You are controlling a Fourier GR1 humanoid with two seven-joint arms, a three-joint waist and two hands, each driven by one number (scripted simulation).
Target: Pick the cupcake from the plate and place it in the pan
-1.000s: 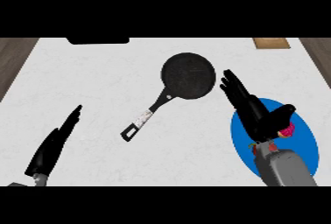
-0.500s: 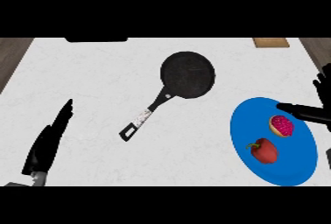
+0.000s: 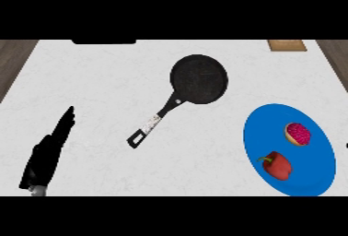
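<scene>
Near the lower left corner of the white marbled surface (image 3: 102, 92), the robot's left hand (image 3: 48, 154) rests with its black fingers straight and held together, pointing toward the far edge and holding nothing.

Toward the middle of the surface lies a round black frying pan (image 3: 198, 79), bare inside, its long handle with a pale metal section (image 3: 153, 122) running down and to the left, ending well apart from the left hand.

By the right edge sits a blue round plate (image 3: 258, 133). On its far right part lies the cupcake with pink-red topping and a pale rim (image 3: 298, 134). A red bell pepper with a small green stem (image 3: 277, 165) lies on the near part of the plate, close to the cupcake but not touching it.

A brown wooden board (image 3: 286, 45) lies at the far right corner, and a dark flat object (image 3: 104, 42) at the far edge. The right hand does not show clearly, so its state cannot be told.
</scene>
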